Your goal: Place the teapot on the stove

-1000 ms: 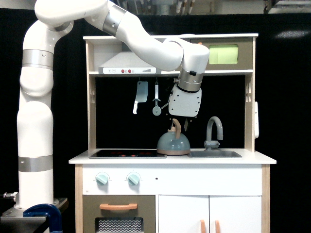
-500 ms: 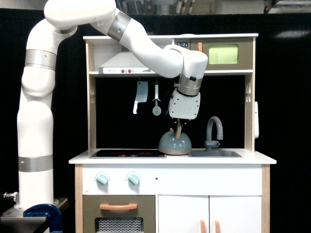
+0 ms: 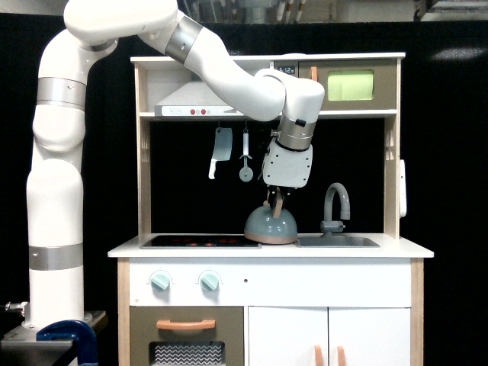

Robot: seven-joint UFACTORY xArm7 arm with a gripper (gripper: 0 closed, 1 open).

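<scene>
Teapot (image 3: 271,224) is sitting slightly further left than before, gripper (image 3: 276,200) clenching its wood handle, overlapping the stove (image 3: 200,241) edge at center frame. One teapot, one stove.

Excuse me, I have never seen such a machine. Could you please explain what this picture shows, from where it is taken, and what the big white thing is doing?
The white thing is a robot arm; a camera off the arm films it from in front of a toy kitchen. On the counter lie a black stove and a sink with a grey faucet. The teapot sits between them, at the stove's edge. The arm's gripper reaches down onto the wooden handle; I cannot tell how firmly it grips. A toy cleaver hangs behind.
</scene>
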